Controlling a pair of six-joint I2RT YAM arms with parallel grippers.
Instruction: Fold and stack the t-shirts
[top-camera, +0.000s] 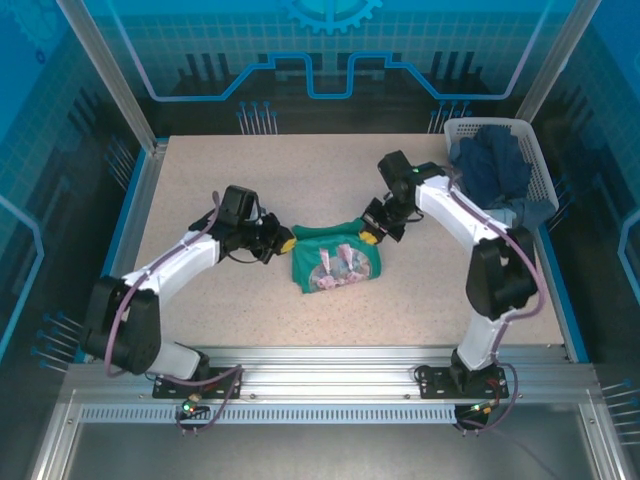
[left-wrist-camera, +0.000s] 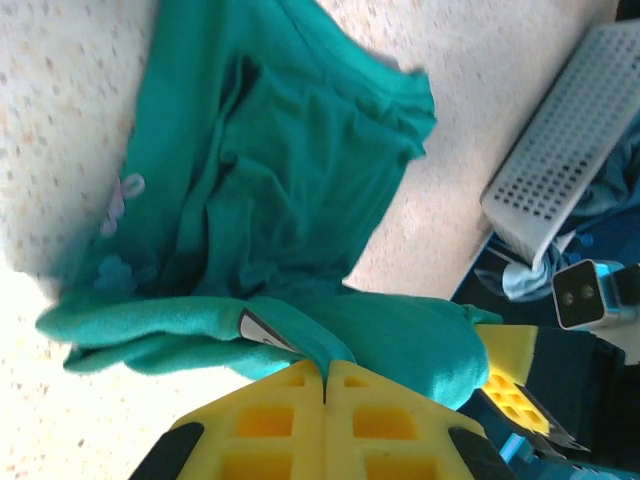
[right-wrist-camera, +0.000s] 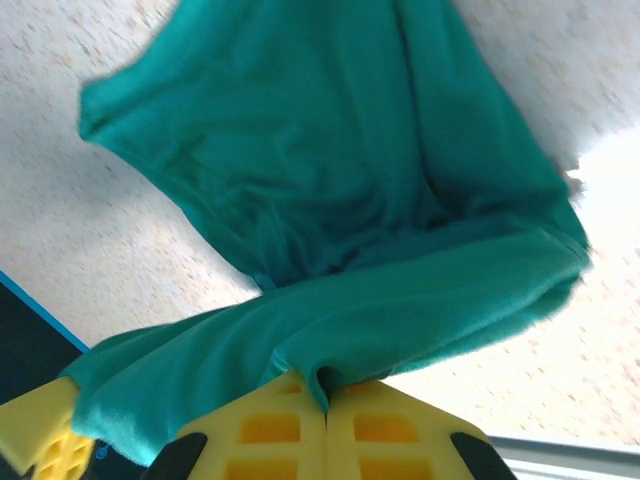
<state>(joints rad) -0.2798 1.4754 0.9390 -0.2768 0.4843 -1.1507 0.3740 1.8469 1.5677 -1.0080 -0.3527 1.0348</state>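
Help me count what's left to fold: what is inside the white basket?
A rumpled heap of dark navy t-shirts fills the white basket, with some cloth draping over its near end. How many there are, and anything beneath them, is covered by the heap.

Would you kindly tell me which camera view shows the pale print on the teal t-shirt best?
The top external view: the print faces the camera on the teal t-shirt. The left wrist view catches faint pink bits at a fold; the right wrist view gives plain teal cloth.
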